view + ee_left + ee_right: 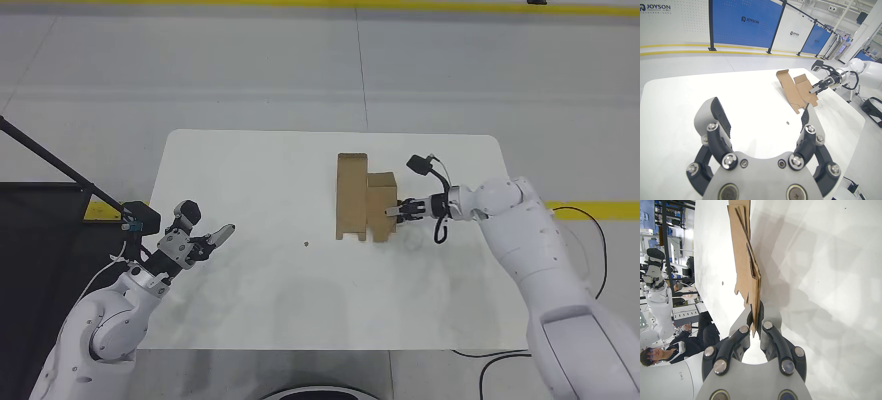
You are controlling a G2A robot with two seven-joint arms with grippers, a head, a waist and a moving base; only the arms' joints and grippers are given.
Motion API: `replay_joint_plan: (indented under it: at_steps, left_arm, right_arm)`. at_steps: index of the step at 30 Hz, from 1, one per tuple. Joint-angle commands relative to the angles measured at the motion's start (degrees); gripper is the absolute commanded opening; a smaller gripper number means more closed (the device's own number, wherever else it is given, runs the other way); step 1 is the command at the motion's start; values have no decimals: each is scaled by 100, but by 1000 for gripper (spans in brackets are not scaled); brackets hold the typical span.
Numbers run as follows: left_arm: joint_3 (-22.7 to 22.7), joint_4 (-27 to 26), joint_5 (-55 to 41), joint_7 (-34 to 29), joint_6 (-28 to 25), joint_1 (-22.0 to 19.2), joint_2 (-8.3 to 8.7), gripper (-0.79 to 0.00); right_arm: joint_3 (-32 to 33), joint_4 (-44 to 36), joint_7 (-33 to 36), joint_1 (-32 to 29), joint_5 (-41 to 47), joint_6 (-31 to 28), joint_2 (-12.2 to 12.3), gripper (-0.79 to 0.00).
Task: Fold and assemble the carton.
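A flat brown carton (pixel 362 198) lies near the middle of the white table (pixel 260 300), its right edge lifted. My right gripper (pixel 393 212) is shut on that right edge; in the right wrist view the cardboard (pixel 747 262) runs between the two pads (pixel 761 313). From the left wrist view the carton (pixel 797 91) sits far off with the right gripper (pixel 813 91) pinching it. My left gripper (pixel 218 238) hovers open over the table's front left, well apart from the carton, with nothing between its fingers (pixel 721 113).
A small dark speck (pixel 306 243) lies on the table between the two arms. A black stand and dark cloth (pixel 40 240) are off the table's left side. A yellow floor line (pixel 600 210) runs to the right.
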Motion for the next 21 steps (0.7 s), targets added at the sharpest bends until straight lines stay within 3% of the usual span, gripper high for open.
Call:
replay_joint_plan:
  at_steps: [1, 12, 21]
  left_arm:
    - [0, 0, 0, 0, 0, 0, 0, 0]
    - [0, 0, 0, 0, 0, 0, 0, 0]
    - [-40, 49, -181, 6, -80, -32, 10, 0]
  right_arm:
    - [2, 22, -1, 2, 19, -65, 1, -785]
    - [-29, -342, -215, -171, 39, -311, 116, -785]
    - [31, -1161, -406, -571, 437, -503, 475, -785]
